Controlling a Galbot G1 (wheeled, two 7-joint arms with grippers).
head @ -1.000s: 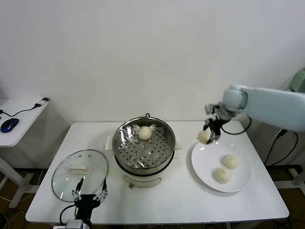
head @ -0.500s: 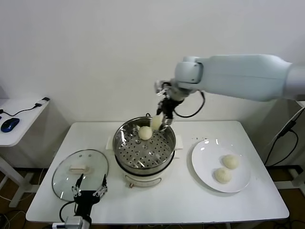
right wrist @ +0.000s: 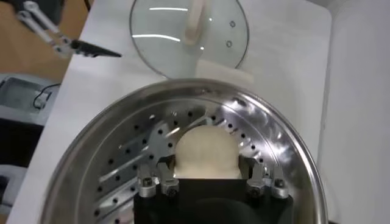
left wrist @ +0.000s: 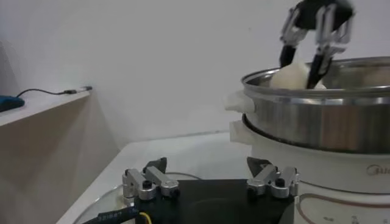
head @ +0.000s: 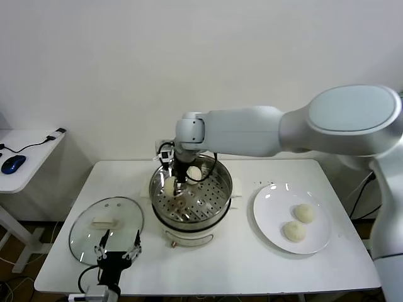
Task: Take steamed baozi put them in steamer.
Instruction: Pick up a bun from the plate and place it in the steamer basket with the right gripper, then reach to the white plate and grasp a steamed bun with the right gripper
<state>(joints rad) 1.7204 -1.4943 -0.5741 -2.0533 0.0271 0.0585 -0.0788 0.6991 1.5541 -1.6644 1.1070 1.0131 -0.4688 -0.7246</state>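
The steamer stands mid-table, and one baozi lies at the back of its perforated tray. My right gripper hangs inside the pot's left side, shut on a second baozi. The right wrist view has that bun between my right gripper fingers, just above the tray. Two more baozi rest on the white plate. My left gripper waits open at the table's front left, over the lid's near edge; its own view has nothing between the fingers.
A round glass lid with a white handle lies flat left of the steamer. Bare tabletop shows in front of the pot and between pot and plate. A side desk with a blue mouse stands off to the left.
My right gripper carried the baozi from above the plate leftward over the steamer, then down into its left side. The left arm stayed put.
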